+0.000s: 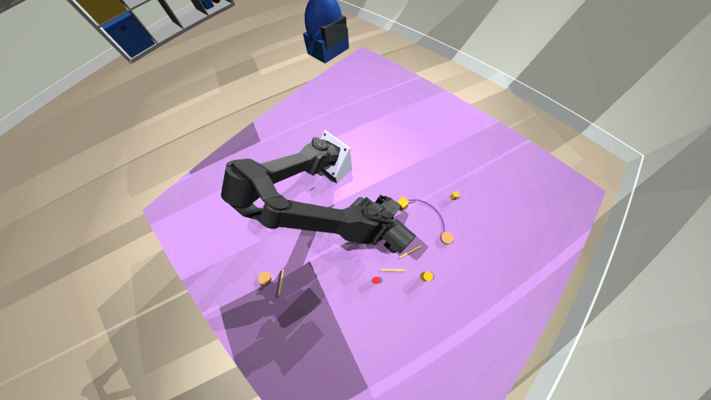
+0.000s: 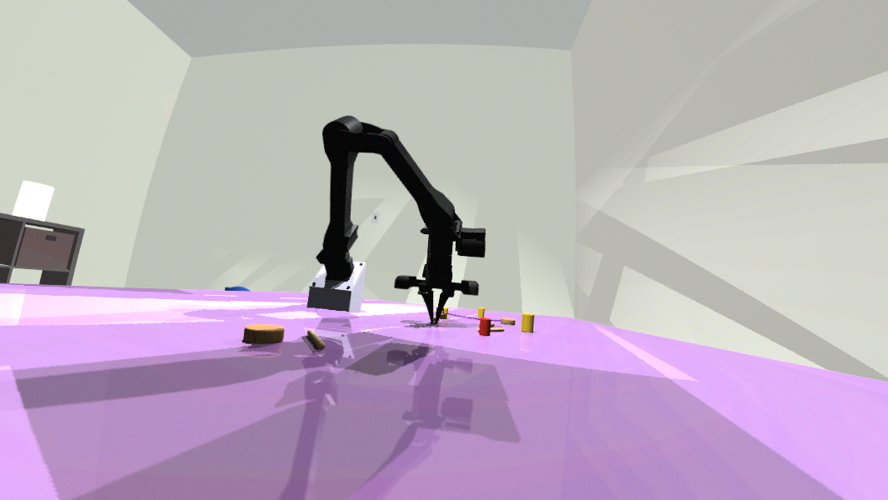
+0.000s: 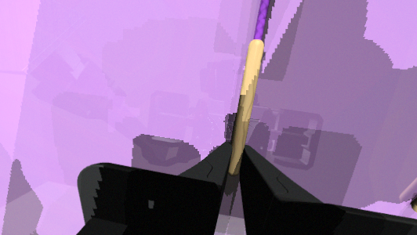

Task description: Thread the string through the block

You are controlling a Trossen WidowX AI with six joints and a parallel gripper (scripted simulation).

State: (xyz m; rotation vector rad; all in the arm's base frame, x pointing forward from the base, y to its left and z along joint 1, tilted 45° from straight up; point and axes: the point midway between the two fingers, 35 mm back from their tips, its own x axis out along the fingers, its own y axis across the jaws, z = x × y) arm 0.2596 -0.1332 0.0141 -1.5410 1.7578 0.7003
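Stick (image 3: 248,90), pale wood, smooth rod w/ rounded tip, is clamped near one end by the matte-black end effector (image 2: 434,322) (image 3: 235,150). Braided purple string (image 1: 433,211) (image 3: 262,19) runs off its far tip. Yellow block (image 1: 403,203) (image 2: 444,312), flat-faced, sits on the glossy lilac bench (image 1: 472,308) (image 2: 559,422) (image 3: 70,129); string arcs from it to a round, flat wooden button (image 1: 447,238) (image 2: 507,322). Wrist view gives the braid & grip, but no block; top view gives the full arc, w/ fingertips hidden under the arm. Exterior view shows the red cylinder's (image 1: 376,280) (image 2: 484,327) upright side; top, mostly its round end.
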